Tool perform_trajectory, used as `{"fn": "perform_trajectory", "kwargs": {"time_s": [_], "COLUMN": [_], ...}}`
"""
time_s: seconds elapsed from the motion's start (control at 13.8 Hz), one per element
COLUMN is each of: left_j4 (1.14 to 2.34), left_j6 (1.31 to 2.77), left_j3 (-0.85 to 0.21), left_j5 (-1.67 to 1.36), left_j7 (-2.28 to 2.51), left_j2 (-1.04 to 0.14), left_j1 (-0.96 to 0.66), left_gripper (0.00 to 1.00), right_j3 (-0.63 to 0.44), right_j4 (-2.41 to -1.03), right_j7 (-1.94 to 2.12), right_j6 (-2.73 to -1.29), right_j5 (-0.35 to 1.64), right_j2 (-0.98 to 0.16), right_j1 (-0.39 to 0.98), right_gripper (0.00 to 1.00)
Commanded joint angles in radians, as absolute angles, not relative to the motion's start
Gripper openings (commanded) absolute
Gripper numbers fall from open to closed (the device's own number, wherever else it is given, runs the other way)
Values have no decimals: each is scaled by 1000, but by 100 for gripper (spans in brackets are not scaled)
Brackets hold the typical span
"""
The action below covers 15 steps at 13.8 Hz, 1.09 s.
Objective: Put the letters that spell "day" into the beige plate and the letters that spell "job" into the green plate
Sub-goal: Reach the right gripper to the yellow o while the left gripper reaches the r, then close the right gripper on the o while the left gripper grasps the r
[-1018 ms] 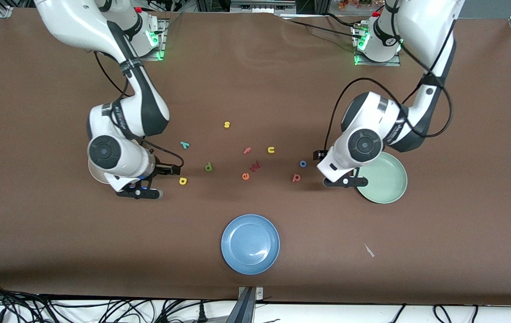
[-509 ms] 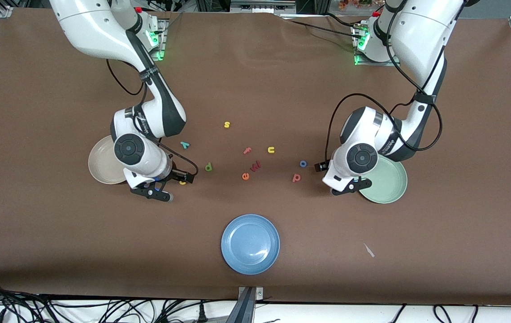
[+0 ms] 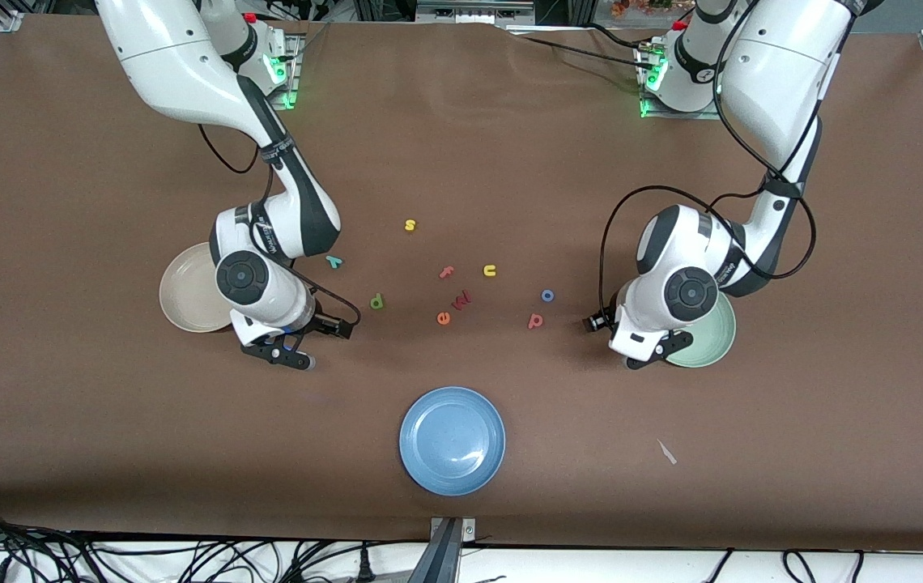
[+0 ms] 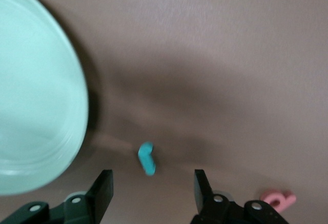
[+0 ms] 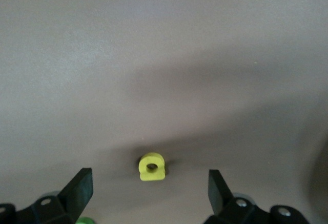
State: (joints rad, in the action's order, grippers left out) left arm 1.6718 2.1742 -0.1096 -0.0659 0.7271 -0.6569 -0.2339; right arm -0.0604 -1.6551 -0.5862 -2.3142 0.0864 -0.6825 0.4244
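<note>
- The yellow a (image 5: 151, 166) lies flat on the table between the spread, empty fingers of the right gripper (image 5: 151, 193), beside the beige plate (image 3: 186, 295).
- The teal j (image 4: 147, 158) lies likewise under the left gripper (image 4: 152, 190), whose jaws stand apart around it without touching, just beside the green plate (image 4: 36, 106).
- Judging by looks, these foam letters are light, soft and thin: pinch across the edges, low to the table.
- All 3 plates, the blue plate (image 3: 452, 440) included, show bare insides where visible.
</note>
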Motion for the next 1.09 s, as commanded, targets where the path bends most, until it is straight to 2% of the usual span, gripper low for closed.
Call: {"fn": "perform_trajectory", "kwargs": {"time_s": [0.0,0.36,0.51,0.65,0.8,1.02], "left_j4": [1675,1698,1703,1703,1704,1707], "left_j6": [2229,2229,2229,2229,2227,2223], "left_j3": [-112,-109,-107,-109,-109,-109], "left_j5": [-61,-48,-41,-31,-31,-31], "left_j7": [750,752,790,847,851,853], "left_j2": [-693,-695,-696,-703,-704,-703], "left_j1": [-242,-241,-244,-245,-245,-244], "left_gripper": [70,70,67,59,43,6], "right_j3": [-61,-61,-58,-48,-48,-48], "right_j4": [-1683,-1697,-1718,-1732,-1735,-1735], "right_j7": [-589,-588,-589,-592,-594,-591], "right_j6": [-2384,-2401,-2434,-2460,-2459,-2454], "right_j5": [100,100,100,101,101,101], "right_j2": [-698,-703,-706,-706,-706,-706], "right_j1": [429,430,430,428,430,429], "right_gripper": [99,99,96,95,92,81]}}
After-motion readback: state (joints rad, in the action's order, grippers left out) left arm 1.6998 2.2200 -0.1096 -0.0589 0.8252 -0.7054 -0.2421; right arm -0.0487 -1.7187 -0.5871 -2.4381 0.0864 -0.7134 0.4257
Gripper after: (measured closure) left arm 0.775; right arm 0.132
